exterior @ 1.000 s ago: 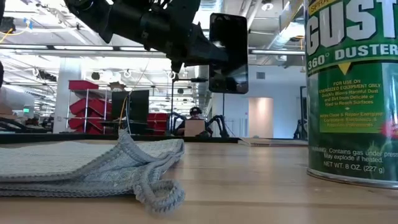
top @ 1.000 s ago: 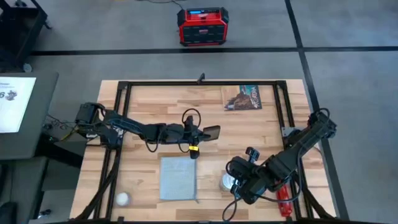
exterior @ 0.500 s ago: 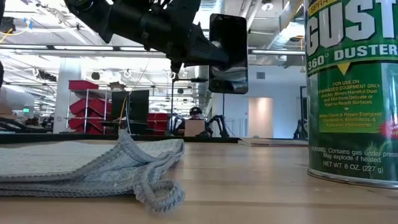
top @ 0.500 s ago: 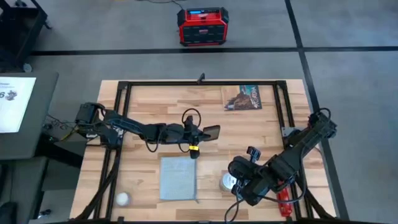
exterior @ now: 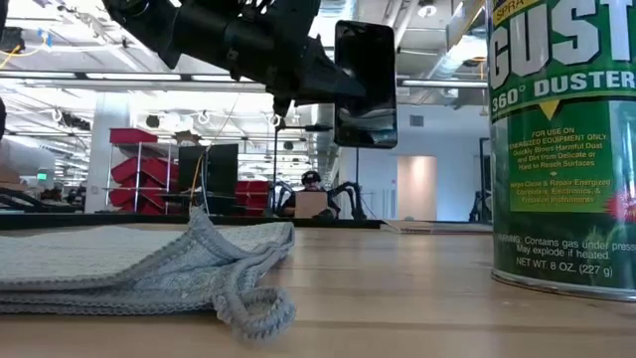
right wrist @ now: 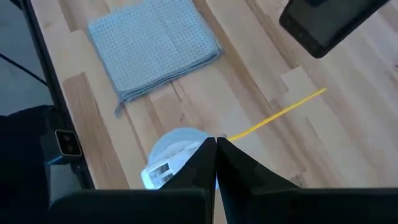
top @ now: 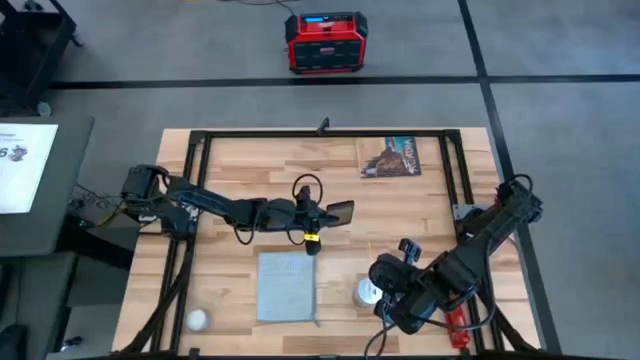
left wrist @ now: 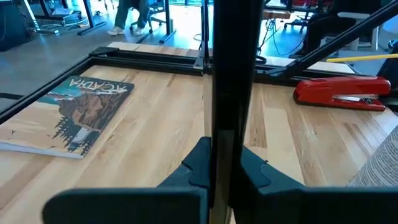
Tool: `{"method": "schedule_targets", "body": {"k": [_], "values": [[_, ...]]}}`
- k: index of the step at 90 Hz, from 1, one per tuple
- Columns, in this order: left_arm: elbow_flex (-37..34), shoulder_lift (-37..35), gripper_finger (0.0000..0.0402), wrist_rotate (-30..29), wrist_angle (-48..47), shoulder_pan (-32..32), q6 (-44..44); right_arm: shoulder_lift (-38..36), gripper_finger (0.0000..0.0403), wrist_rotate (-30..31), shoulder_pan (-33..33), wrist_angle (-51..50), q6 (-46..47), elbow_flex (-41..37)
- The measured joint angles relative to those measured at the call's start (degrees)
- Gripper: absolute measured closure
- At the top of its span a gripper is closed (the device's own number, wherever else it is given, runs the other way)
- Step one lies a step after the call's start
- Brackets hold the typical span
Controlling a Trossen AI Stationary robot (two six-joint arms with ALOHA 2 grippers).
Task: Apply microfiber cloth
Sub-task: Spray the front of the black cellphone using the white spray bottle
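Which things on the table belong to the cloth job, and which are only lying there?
For the job: microfiber cloth, flat on the table; black phone, held up by the left claw; right claw, shut above the duster can.

Lying about: booklet, red stapler, white ball.

The pale grey-blue microfiber cloth (right wrist: 153, 45) is soft fabric with a waffle-like weave and a stitched hem; the light wooden table (top: 400, 205) shows smooth, matt planks; the black slab phone (exterior: 365, 84) looks glossy; the green duster can (exterior: 562, 149) has a shiny printed label.
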Motion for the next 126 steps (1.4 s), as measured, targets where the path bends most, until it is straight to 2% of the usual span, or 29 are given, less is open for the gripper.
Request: {"method": "schedule_targets", "body": {"k": [14,29,62,126], "values": [[2.95,5.00,0.0397,3.66,1.79,1.23,1.07,-0.02,0.0403,0.00,0.00,0.32,-0.44,0.06],[6.86,9.56,0.0397,4.76,0.93,1.74,2.05,-0.02,0.0403,0.00,0.00,0.15,-0.46,0.07],[11.56,8.95,0.0397,6.37,-3.85,1.53,5.88,-0.02,0.0403,-0.41,-0.13,-0.74,-0.66,0.07],[11.64,8.95,0.0397,6.34,-4.34,1.51,4.92,-0.07,0.0403,-2.01,-1.14,0.00,-0.66,-0.90]]}}
